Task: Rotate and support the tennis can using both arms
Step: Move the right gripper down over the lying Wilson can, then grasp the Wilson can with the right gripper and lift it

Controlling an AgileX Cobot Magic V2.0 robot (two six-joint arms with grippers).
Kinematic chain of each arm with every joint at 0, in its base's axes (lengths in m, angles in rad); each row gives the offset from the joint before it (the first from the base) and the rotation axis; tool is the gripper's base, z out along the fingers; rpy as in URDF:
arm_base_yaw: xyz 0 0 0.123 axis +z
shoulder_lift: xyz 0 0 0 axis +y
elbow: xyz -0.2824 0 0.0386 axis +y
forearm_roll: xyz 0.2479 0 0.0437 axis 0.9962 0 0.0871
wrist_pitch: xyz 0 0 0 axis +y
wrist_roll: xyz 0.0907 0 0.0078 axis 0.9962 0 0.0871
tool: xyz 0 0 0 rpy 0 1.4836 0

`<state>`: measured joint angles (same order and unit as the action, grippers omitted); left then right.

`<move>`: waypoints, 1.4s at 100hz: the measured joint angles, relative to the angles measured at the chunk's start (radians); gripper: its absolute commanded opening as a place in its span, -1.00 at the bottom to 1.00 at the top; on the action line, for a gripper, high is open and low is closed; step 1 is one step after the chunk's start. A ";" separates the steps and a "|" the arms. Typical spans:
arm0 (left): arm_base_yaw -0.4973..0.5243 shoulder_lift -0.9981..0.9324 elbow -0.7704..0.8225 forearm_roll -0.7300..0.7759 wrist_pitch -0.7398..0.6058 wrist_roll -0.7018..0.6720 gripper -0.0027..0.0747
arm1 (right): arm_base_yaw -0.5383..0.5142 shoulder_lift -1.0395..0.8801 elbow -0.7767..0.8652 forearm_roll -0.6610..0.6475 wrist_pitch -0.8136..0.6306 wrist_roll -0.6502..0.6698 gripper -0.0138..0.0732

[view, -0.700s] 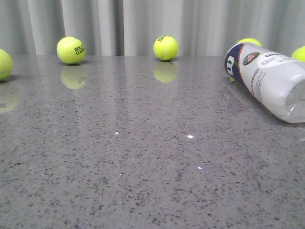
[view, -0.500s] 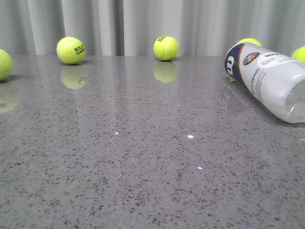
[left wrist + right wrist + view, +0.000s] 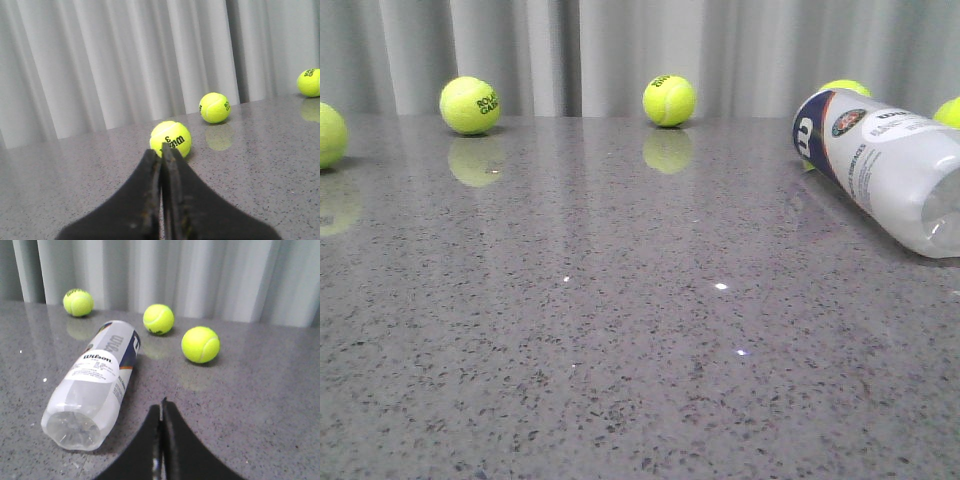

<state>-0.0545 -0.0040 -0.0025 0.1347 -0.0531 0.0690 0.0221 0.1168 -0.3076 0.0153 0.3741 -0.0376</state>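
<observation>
can (image 3: 880,165): clear tube on its side on grey table (image 3: 620,330), "Wilson" label, white-navy, orange stripe | balls: one (image 3: 470,105) far left of can reads "ROLAND GA…"; two just behind can | left gripper (image 3: 161,155): fingers pressed together | right gripper (image 3: 161,407): fingers together, beside can, apart

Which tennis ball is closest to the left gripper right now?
The ball printed "Wilson 3", sitting just beyond the closed left gripper tips. The other two balls in that wrist view lie farther back toward the curtain.
</observation>
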 measured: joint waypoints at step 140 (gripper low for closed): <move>0.000 0.000 0.000 0.000 0.000 0.000 -0.99 | 0.007 0.934 -0.739 0.104 0.482 -0.023 0.80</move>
<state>-0.0545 -0.0040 -0.0025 0.1347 -0.0531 0.0690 0.0294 1.0504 -1.0462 0.1196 0.8562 -0.0605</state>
